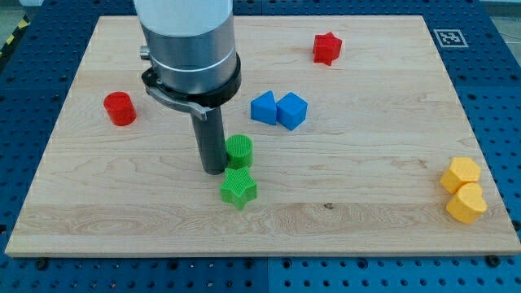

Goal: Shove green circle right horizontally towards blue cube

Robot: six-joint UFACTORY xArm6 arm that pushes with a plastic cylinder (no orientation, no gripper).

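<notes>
Camera view: green circle (239,150) sat near table (366,212) centre, our tip (214,169) touching its left side. Blue cube (292,111) lay up-right. No jaws fitted. Circle looked light, rigid, likely to roll off-line; push its left face centrally.

Eight coloured blocks are being shown on one wooden board (366,207). Two green blocks are being counted near the middle of the frame: a green circle (239,150) and a green star (238,188). Two blue blocks are being seen just above centre: a blue triangular block (263,107) and a blue cube (292,111). Two red blocks are being counted, a red cylinder (120,108) at the left and a red star (326,48) at the upper right. Two yellow blocks, a yellow hexagon (461,174) and a yellow heart (466,203), are being shown at the lower right.
</notes>
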